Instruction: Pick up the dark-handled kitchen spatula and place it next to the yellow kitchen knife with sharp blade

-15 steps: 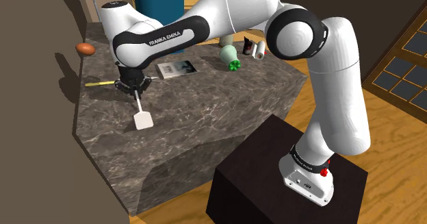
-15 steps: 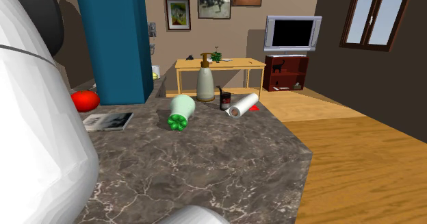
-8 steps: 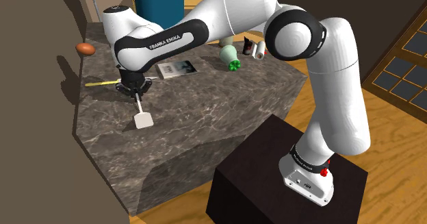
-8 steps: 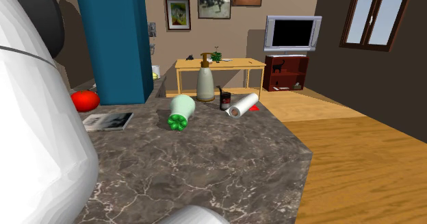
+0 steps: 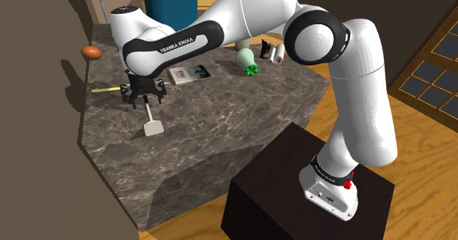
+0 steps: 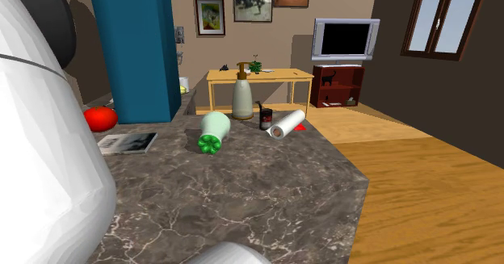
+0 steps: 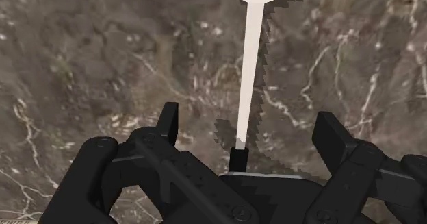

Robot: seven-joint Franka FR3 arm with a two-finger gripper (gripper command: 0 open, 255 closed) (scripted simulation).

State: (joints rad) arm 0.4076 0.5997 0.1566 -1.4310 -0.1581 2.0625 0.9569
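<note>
Seems to be the set-down step, all but done. Found the spatula (image 5: 150, 117) flat on the desk (image 5: 220, 121), dark handle end close beside the yellow knife (image 5: 107, 89), pale blade pointing away from the knife. Found the jaws spread wide just above that handle end, astride the thin shaft and touching neither side of it, so grasping nothing. Next, by this reading: rise straight up from beside the knife, keeping the jaws apart so as not to snag or drag the handle, then draw clear.
</note>
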